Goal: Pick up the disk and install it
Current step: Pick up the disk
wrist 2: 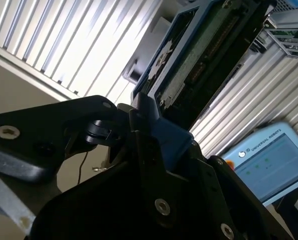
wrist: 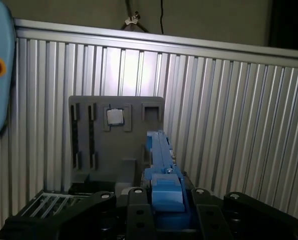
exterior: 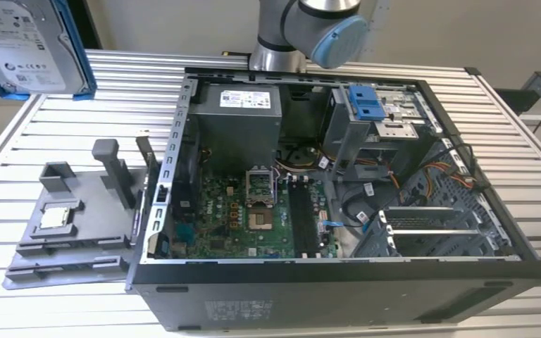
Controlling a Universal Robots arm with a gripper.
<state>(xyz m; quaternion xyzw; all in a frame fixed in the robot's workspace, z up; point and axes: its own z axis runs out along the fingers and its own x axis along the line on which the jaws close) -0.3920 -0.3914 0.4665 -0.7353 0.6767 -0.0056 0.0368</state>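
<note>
Silver flat rectangular disk [exterior: 28,44], white-labelled and blue-framed, pinched in the black gripper [wrist: 166,210]
Fingers [wrist: 138,207] press on either side of the blue frame at one end, so its long axis runs straight out from them; it hangs aloft over the ribbed metal table's [exterior: 82,113] corner at the exterior view's left; the open black computer case [exterior: 346,289] with its blue-tabbed drive bay [exterior: 369,102] lies well apart.

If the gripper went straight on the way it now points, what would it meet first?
The gripper is shut on the disk, so the disk's far edge leads. In the first wrist view that edge lies over the grey tray, so probably the tray. It could be the ribbed table beside it, as depth is unclear.
</note>
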